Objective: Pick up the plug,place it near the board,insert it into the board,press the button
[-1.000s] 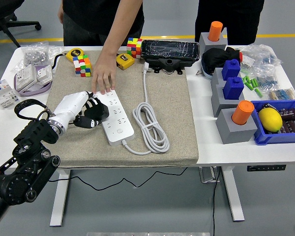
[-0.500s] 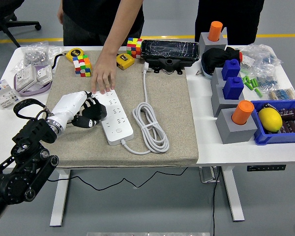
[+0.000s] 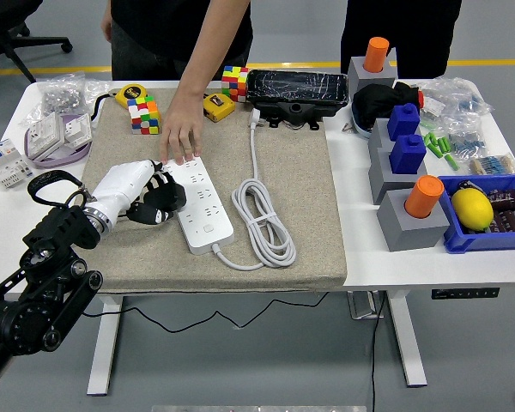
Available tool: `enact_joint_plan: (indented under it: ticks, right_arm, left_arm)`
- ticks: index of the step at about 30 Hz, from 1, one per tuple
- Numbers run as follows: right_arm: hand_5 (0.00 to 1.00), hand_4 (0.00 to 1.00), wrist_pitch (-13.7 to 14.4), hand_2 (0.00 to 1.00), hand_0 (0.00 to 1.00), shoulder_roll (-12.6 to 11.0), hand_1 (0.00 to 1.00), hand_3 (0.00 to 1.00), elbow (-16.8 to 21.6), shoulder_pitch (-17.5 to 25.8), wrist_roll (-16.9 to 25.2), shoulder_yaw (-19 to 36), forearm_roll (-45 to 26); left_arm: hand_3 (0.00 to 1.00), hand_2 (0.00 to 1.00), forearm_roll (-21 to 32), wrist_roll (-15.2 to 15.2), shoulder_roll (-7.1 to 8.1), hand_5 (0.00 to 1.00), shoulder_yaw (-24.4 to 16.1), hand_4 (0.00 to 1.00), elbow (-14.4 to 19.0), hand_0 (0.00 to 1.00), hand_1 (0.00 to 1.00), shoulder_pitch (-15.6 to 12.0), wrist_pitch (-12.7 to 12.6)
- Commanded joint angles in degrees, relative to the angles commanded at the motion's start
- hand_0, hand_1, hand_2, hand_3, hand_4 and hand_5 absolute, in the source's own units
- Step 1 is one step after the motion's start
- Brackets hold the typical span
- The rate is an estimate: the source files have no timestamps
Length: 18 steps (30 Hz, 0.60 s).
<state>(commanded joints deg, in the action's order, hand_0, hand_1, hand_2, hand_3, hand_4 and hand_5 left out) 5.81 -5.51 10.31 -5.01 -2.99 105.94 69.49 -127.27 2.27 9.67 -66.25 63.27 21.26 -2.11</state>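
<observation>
The left hand [image 3: 146, 196] reaches in from the lower left on its black arm, its dark fingers [image 3: 166, 199] curled downward.

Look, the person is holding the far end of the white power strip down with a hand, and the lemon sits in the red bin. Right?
Nearly. The head view shows the lemon in a blue bin, not red. The person's hand does press the power strip's far end.
</observation>
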Motion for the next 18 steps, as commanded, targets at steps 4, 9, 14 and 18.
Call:
enact_joint_plan:
  ticks: [4, 9, 14, 18]
  right_arm:
    - [0.981, 0.998, -0.02, 0.725, 0.785, -0.03, 0.735, 0.754, 0.00, -0.02, 0.11, 0.07, -0.04]
    - [0.982, 0.998, -0.04, 0.725, 0.786, 0.00, 0.733, 0.754, 0.00, 0.01, 0.17, 0.02, -0.11]
    - [0.982, 0.998, 0.00, 0.725, 0.786, -0.06, 0.733, 0.754, 0.00, 0.03, 0.16, -0.14, -0.19]
    - [0.981, 0.998, 0.03, 0.724, 0.786, -0.11, 0.731, 0.754, 0.00, -0.02, 0.13, -0.18, -0.26]
  left_arm:
    - [0.535, 0.413, -0.27, -0.03, 0.07, 0.002, 0.07, 0.749, 0.22, 0.262, 0.391, 0.13, 0.19]
    - [0.540, 0.505, -0.28, -0.18, 0.12, 0.002, 0.02, 0.752, 0.20, 0.286, 0.504, 0.25, 0.05]
    - [0.540, 0.505, -0.03, -0.35, 0.14, 0.002, -0.01, 0.752, 0.15, 0.286, 0.504, 0.26, -0.07]
    - [0.559, 0.551, -0.16, -0.34, 0.15, 0.002, -0.07, 0.755, 0.10, 0.319, 0.533, 0.41, 0.00]
